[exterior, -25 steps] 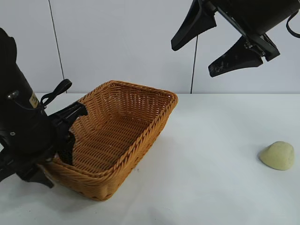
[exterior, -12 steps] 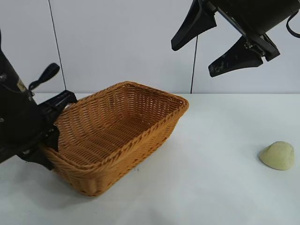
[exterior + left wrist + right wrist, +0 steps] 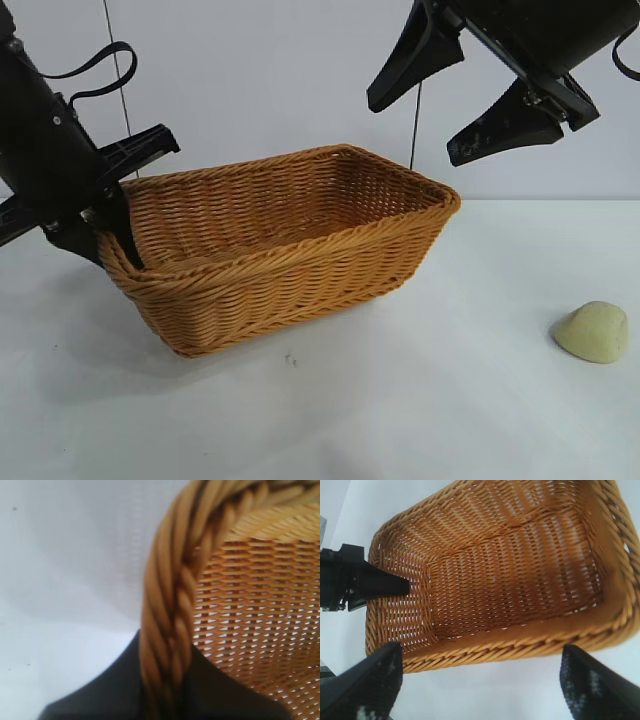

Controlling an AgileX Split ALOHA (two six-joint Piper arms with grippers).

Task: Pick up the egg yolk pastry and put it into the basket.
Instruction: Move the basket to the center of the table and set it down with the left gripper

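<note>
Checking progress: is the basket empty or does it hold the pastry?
Empty. The basket shows only bare weave inside; the pastry lies on the table.

Stretching matte and plain across the lower part of the exterior view: a white table [image 3: 450,430]. Meeting a pale wall [image 3: 250,80] behind it along a level edge. Splitting that wall into panels with two thin dark vertical lines, the left seam [image 3: 108,20] leaning slightly, the right seam [image 3: 413,135] standing right of centre. Carrying a tiny dark speck [image 3: 290,358] near the tabletop's middle. Showing two more faint specks, well apart, on the white surface in the left wrist view.
</note>
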